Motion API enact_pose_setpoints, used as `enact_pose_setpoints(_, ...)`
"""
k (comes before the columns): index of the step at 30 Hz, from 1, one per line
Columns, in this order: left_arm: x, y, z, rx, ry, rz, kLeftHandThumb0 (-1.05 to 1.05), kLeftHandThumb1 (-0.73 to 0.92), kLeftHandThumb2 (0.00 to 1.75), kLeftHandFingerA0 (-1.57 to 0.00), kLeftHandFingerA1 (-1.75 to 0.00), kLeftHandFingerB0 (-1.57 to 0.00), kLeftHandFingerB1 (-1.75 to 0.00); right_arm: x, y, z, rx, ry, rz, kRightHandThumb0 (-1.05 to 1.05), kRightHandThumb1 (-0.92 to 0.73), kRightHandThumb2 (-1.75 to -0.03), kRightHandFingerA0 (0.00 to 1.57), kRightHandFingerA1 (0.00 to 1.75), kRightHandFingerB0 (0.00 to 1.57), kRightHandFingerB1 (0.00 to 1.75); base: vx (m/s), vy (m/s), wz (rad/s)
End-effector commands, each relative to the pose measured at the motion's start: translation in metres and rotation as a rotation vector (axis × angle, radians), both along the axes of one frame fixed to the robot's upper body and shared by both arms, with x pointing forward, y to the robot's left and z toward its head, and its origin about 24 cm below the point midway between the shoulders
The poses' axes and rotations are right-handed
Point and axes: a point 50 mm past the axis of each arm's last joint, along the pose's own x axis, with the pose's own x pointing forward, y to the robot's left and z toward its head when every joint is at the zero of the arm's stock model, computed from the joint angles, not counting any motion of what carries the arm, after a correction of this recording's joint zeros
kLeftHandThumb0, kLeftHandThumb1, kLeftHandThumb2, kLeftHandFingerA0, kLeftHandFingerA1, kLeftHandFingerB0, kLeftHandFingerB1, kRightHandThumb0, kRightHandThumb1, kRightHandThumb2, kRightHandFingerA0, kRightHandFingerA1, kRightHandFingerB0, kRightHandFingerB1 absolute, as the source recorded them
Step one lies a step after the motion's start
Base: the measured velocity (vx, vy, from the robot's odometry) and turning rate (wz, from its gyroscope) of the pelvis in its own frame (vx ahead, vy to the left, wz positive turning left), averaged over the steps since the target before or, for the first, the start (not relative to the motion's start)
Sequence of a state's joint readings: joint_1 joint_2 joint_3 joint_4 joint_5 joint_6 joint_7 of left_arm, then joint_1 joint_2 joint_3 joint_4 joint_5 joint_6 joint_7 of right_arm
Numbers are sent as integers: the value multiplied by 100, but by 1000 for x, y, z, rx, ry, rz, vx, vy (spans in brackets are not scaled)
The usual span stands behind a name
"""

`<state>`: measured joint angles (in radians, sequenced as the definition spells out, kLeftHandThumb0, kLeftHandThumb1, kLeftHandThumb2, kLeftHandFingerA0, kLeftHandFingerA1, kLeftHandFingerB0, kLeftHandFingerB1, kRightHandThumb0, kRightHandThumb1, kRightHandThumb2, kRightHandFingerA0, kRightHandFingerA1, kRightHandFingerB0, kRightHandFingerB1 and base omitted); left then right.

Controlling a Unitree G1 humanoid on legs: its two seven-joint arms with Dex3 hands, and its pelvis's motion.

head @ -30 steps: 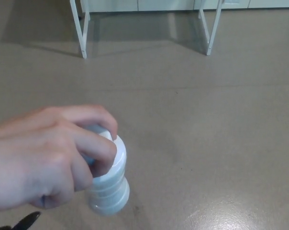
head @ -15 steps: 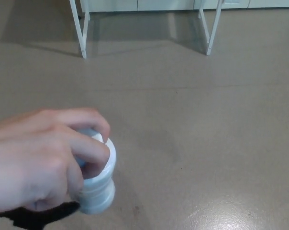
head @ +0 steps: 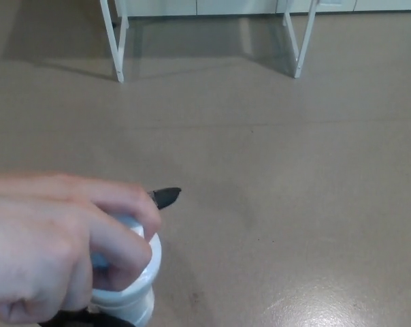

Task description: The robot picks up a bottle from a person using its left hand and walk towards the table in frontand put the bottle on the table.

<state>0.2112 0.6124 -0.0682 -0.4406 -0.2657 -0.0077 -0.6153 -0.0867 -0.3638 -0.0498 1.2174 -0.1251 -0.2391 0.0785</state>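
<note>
Bottle (head: 127,289), white and upright, sits in a person's hand (head: 56,245); 2 black fingers of the left hand (head: 166,197) show beside it; cannot tell its grip

- Soft, even indoor light; the tan floor (head: 273,170) reads clearly.
- A pale glare patch sits on the floor, near right.
- Dim shadows spread under the white counter legs (head: 115,41), far left.
- The person's hand (head: 49,245) and the bottle (head: 130,293), near left, are blurred and out of focus.
</note>
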Motion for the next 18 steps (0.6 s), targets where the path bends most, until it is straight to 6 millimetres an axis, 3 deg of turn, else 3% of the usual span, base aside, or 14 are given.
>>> enact_pose_setpoints(1, 1, -2, -2, 16, 74, -26, -77, 44, 60, -4, -32, 0, -17, 0, -11, 6, -27, 5, -19, -50, -70, -61, 61, 43, 44, 37, 0, 0, 0)
enact_pose_setpoints(2, 1, -3, -1, 19, 68, -14, -63, 39, 81, -1, -43, -4, -15, -1, -10, 5, -30, 7, -14, -55, -58, -88, 55, 57, 38, 49, 0, 0, 0)
enact_pose_setpoints(3, 3, -6, -1, 25, 46, 18, -67, 40, 75, -12, -47, -4, -17, -1, -9, 5, -34, 10, -8, -55, -58, -88, 54, 56, 38, 49, 0, 0, 0)
enact_pose_setpoints(4, 4, -7, -1, 29, 30, 38, -67, 40, 75, -12, -47, -4, -17, 0, -9, 4, -34, 10, -9, -55, -58, -88, 54, 56, 38, 49, 0, 0, 0)
enact_pose_setpoints(5, 4, -10, 0, 52, -25, 80, -68, 46, 77, -35, -54, -8, -28, 0, -8, 4, -33, 8, -10, -55, -58, -88, 54, 56, 39, 50, 0, 0, 0)
enact_pose_setpoints(8, 4, -11, 0, 63, -48, 99, -68, 46, 77, -35, -54, -8, -28, -1, -8, 4, -33, 7, -11, -55, -58, -88, 54, 56, 39, 50, 0, 0, 0)
enact_pose_setpoints(9, 6, -16, -1, 40, -82, 140, -16, 84, 65, -124, -107, -72, -46, 0, -7, 3, -29, 7, -12, -56, -58, -88, 54, 56, 40, 50, 0, 0, 0)
enact_pose_setpoints(10, 9, -23, -2, 3, -131, 200, -16, 84, 65, -124, -107, -72, -46, 1, -5, 3, -21, 6, -13, -56, -58, -88, 54, 56, 40, 50, 0, 0, 0)
enact_pose_setpoints(11, 9, -25, -4, -25, -156, 214, -14, 80, 70, -113, -119, -84, -59, 1, -5, 3, -20, 7, -12, -56, -58, -88, 55, 56, 41, 50, 0, 0, 0)
enact_pose_setpoints(12, 9, -27, -6, -44, -162, 227, -15, 77, 73, -101, -126, -83, -80, 1, -5, 3, -18, 6, -11, -56, -58, -88, 55, 56, 41, 51, 0, 0, 0)
enact_pose_setpoints(13, 10, -28, -10, -74, -174, 250, -16, 76, 75, -92, -131, -75, -101, 3, -4, 3, -15, 3, -6, -52, -71, -62, 63, 44, 48, 38, 0, 0, 0)
enact_pose_setpoints(15, 9, -31, -12, -86, -188, 268, -20, 76, 76, -94, -137, -72, -110, 4, -4, 3, -14, -1, 1, -53, -71, -62, 64, 44, 47, 38, 0, 0, 0)
enact_pose_setpoints(18, 9, -33, -13, -89, -194, 275, -20, 76, 76, -94, -137, -72, -110, 4, -4, 3, -14, -1, 2, -53, -71, -62, 64, 44, 47, 38, 0, 0, 0)
